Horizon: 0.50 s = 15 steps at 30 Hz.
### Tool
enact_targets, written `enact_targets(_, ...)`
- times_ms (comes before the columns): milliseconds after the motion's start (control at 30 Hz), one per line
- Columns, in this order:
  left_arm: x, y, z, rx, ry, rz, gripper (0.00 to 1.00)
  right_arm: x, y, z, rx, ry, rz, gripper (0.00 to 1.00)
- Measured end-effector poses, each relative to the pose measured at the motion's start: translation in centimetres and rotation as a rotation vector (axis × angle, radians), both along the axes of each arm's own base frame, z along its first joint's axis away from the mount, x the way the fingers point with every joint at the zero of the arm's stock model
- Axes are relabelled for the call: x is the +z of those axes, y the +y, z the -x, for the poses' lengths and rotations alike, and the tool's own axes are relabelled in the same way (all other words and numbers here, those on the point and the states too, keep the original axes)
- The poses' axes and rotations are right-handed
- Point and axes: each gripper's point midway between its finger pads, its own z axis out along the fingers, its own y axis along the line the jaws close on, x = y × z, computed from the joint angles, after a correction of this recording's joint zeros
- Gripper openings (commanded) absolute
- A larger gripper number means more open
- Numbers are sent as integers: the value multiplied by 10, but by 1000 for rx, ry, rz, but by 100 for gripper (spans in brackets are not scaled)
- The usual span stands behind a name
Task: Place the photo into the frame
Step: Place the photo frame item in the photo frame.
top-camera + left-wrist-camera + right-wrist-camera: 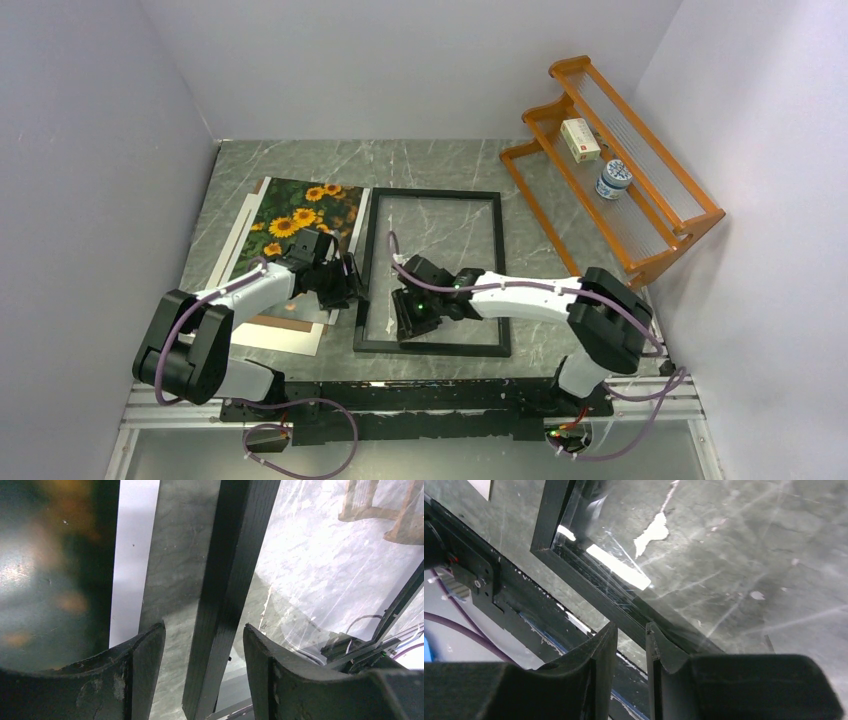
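Along worktop [440, 160] left edge: see the photo [300, 215] flat on a white mat [300, 340], outside the frame [432, 194]. Centre-left: see left gripper [204, 626] spread apart astride the frame's left rail, not clamping; the frame flat mid-worktop. Right of that: see right gripper [631, 626] at near rail, jaws nearly together, can't tell if clamped.
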Motion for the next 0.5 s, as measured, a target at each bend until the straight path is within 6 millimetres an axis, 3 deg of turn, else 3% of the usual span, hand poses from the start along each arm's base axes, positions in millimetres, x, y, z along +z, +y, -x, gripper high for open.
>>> enact_targets(133,0,-2,0,-3,-3,15,64,-8,14,9,51,-3,23,30)
enact_targets(500,1,-5,-1,-6,-9,30,64,-19,23,-2,57,-52,70,35)
